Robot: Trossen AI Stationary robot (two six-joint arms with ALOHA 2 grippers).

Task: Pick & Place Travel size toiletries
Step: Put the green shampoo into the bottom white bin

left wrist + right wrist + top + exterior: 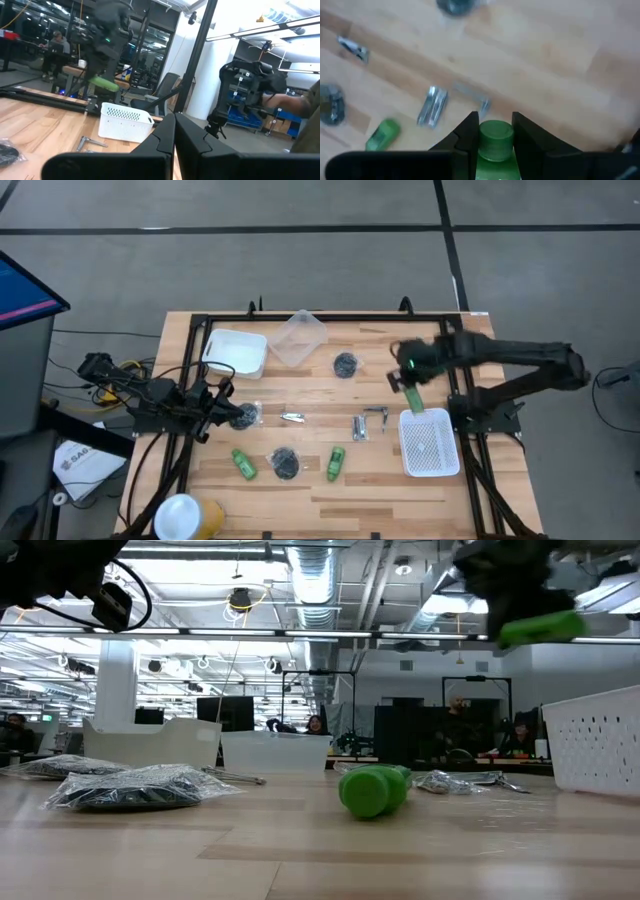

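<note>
While the right gripper grips a green bottle by the neck just under its ribbed cap, fingers pressed to either side, you can see from above that the bottle hangs in the air just beyond the far edge of the white mesh basket, at the table's right. In the low view that bottle shows as a green blur high up, above the basket's perforated wall. Look left from there and you find the silver grooming tools scattered mid-table, with a smaller one further left. Two more green bottles lie on the near half of the wood — one lying towards the middle, one to its left — and a flat, round dark grey item in crinkled wrap sits between them. Another such item rests on the far side beside the clear plastic tub, and a white tray stands left of that tub. Your left gripper waits raised at the table's left edge, near a third wrapped item; its fingers look closed together on nothing.
</note>
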